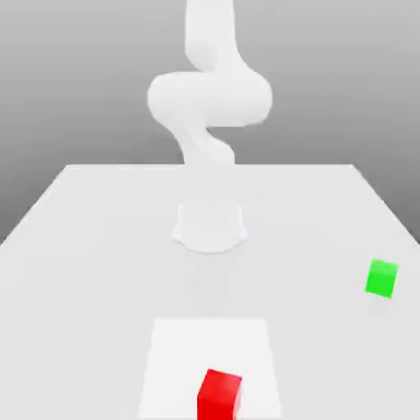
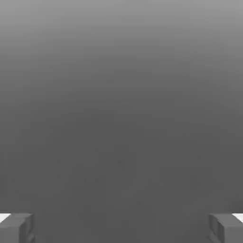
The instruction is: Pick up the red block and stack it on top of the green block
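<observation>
I have the end effector (image 2: 121, 228) spread wide, holding nothing. The red block (image 1: 220, 394) sits on the surface (image 1: 98, 238), well apart from the green block (image 1: 381, 278). Still pre-reach, I judge; next I descend over red.

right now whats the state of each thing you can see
red block: resting on the table, apart from the green block, not held
green block: resting on the table toward the exterior view's right, nothing stacked on it
gripper: jaws open wide, nothing between them
table: both blocks resting on it
</observation>
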Robot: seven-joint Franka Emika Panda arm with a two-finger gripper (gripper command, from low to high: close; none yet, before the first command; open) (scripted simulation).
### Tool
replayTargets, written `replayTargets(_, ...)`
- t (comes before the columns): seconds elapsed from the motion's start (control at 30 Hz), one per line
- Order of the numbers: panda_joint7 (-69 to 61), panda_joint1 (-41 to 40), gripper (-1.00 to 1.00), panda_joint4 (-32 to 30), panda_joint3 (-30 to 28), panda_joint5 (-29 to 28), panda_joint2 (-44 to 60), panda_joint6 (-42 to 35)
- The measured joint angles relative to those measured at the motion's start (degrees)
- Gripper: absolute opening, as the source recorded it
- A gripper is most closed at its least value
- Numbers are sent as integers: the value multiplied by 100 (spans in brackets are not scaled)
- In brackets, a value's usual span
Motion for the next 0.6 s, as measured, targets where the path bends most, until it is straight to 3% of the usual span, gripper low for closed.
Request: replayTargets(0.6,1467,-427,0,-486,476,-442,3777,1325)
